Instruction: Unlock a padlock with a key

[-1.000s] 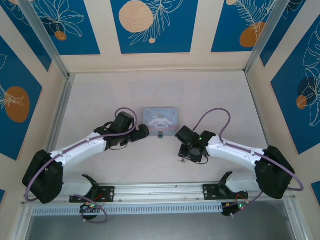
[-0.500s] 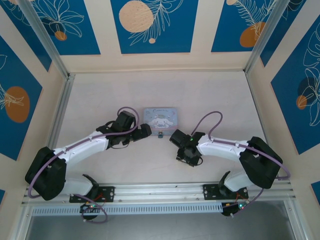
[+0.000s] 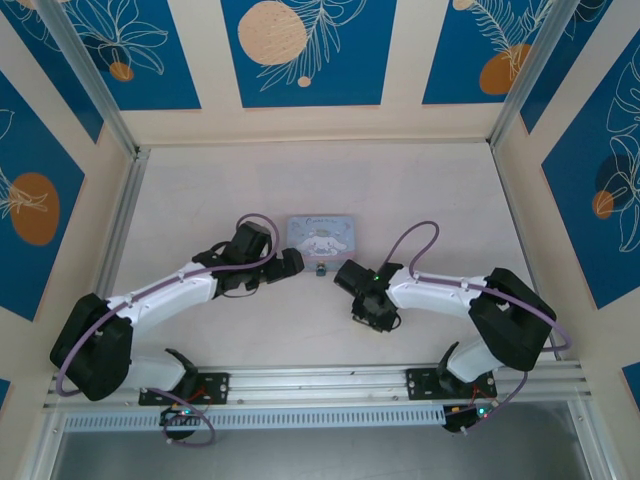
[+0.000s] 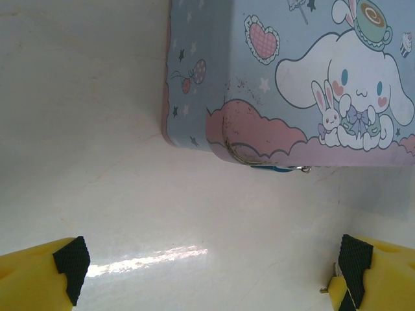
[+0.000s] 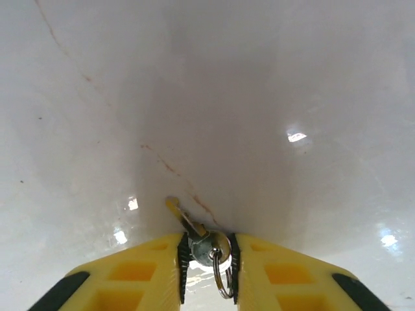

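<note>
A robotics laboratory cell is indicated: a table (image 3: 430, 190) is enclosed by printed panels (image 3: 300, 50) on aluminium posts (image 3: 95, 85), and robot arms (image 3: 170, 290) are bolted to a rail (image 3: 320, 378).

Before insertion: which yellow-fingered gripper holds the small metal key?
The right gripper, shut on the thin brass-grey key; the left gripper stands open and empty.

Over the last second we have watched the right arm fold inward. Its big dark elbow link has pulled away from the right wall toward the middle of the table. The right gripper (image 3: 343, 274), carrying the key (image 5: 187, 221), has come down and now sits low over the table, off to the right of the padlock (image 3: 320, 270).
</note>
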Available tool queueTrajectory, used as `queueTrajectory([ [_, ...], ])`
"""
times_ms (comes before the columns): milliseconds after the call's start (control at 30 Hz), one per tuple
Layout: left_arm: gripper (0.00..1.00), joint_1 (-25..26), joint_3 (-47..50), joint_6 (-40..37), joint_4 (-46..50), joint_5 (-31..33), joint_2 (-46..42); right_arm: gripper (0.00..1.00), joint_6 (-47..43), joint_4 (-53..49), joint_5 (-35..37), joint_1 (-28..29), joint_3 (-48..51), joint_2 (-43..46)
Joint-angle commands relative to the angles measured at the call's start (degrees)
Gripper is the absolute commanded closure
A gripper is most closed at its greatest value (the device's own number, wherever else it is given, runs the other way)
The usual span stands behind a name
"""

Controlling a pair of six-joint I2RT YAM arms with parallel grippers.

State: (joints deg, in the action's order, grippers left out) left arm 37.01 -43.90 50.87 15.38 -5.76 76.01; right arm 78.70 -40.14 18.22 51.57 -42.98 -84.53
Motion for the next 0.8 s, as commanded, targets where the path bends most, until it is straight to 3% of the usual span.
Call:
queueTrajectory([
  [0, 0.00, 0.3, -1.7, -0.9, -0.6, -0.9, 0.4, 0.83, 0.7, 1.9, 1.3, 0.7, 0.5, -0.5],
  [167, 0.00, 0.3, -2.4, -1.1, 0.4, -0.9, 0.5, 1.00, -2.7, 2.3, 2.3, 0.7, 1.1, 2.9],
  [567, 0.00, 0.3, -5.2, -1.5, 2.5, -3.6, -0.7, 1.00, -12.2, 4.8, 1.6, -1.9, 2.3, 16.2],
  [767, 0.00, 0.3, -4.3, 8.4, -5.7, -12.2, -0.5, 1.00, -13.2, 9.8, -2.6, -7.1, 1.6, 22.3],
])
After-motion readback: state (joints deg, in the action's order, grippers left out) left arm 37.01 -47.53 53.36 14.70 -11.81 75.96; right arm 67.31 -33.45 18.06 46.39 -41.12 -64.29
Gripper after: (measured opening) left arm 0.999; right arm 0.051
